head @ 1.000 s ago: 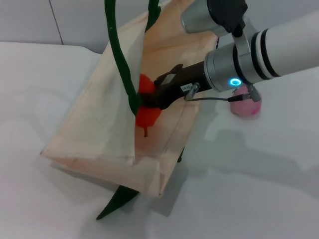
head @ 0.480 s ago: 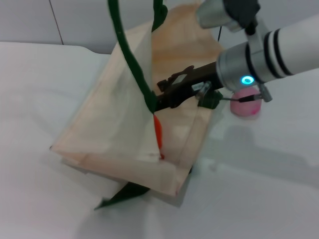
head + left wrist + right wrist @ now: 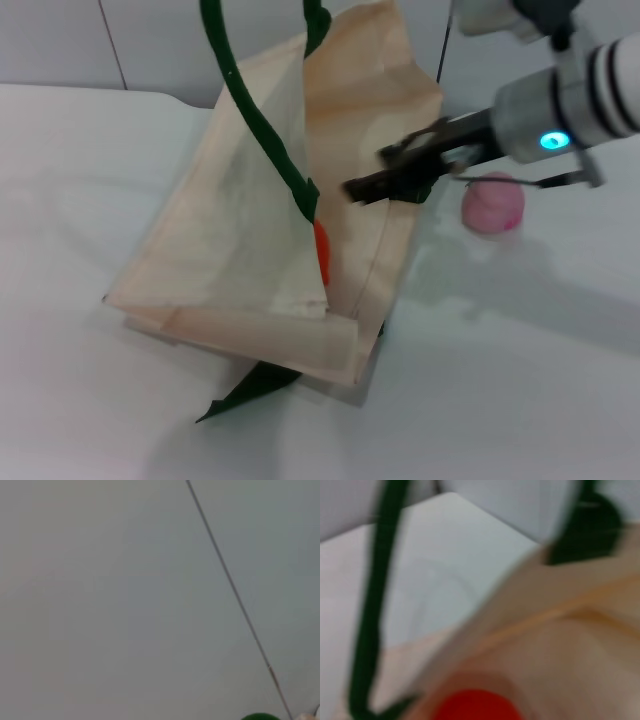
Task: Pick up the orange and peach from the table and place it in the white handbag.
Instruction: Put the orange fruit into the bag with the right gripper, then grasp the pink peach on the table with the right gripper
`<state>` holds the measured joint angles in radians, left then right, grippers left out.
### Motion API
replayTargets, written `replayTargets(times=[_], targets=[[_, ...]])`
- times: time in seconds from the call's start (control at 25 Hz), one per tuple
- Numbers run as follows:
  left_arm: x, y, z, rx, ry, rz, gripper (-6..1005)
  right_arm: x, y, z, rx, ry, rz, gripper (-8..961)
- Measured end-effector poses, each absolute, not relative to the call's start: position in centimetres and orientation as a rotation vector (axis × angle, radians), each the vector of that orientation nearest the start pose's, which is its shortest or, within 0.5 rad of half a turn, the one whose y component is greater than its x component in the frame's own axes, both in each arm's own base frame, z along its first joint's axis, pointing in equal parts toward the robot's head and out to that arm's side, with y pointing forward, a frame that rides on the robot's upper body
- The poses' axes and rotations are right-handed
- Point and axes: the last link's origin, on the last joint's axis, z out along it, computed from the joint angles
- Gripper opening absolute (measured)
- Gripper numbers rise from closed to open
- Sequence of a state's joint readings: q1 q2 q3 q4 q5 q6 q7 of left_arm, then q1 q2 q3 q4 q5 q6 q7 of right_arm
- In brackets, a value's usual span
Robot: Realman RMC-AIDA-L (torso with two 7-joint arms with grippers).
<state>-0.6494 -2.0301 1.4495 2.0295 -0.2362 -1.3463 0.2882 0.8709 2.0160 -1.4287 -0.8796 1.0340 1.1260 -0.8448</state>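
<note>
With the orange (image 3: pixel 321 250) lying in the white handbag (image 3: pixel 240 250), your right tool (image 3: pixel 362 189), wide open and empty at the bag's mouth, should next swing right to the peach (image 3: pixel 492 204) on the desk (image 3: pixel 520 360)

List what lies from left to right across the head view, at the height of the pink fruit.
White handbag → orange, showing inside the bag's opening → right tool, empty above the bag's right edge → peach on the table.
</note>
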Motion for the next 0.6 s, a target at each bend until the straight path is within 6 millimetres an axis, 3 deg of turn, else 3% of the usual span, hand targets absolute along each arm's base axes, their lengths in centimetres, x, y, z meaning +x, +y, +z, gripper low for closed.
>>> replayTargets(times=[0.32, 0.6], targets=[[-3.5, 37.0, 12.3, -2.017, -0.335, -0.031, 121, 15.4, 43.5, 0.3, -2.558, 0.786, -0.074, 770], [-3.5, 37.0, 12.3, -2.015, -0.339, -0.03, 124, 17.2, 43.7, 1.3, -2.496, 0.814, -0.145, 771]])
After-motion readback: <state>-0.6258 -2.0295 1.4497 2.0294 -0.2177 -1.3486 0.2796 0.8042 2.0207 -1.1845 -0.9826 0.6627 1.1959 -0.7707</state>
